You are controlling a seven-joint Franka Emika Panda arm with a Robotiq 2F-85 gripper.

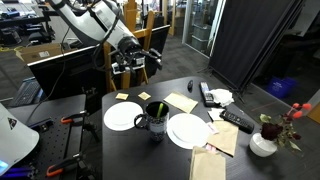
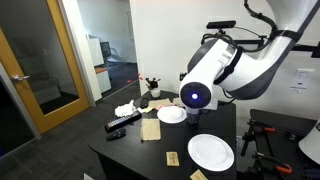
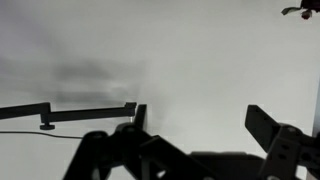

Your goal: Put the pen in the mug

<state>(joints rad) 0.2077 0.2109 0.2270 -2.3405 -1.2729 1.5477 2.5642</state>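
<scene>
Black table (image 2: 130, 152), wooden-framed glass door (image 2: 35, 70), white wall (image 2: 165, 30)

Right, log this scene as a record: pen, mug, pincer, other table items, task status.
pen: yellow-green, standing in the mug, top above the rim
mug: dark, upright on the table, between two white plates
pincer: open, empty, high above the table
other items: black remotes, white vase with flowers
task status: pen looks to be in the mug
</scene>
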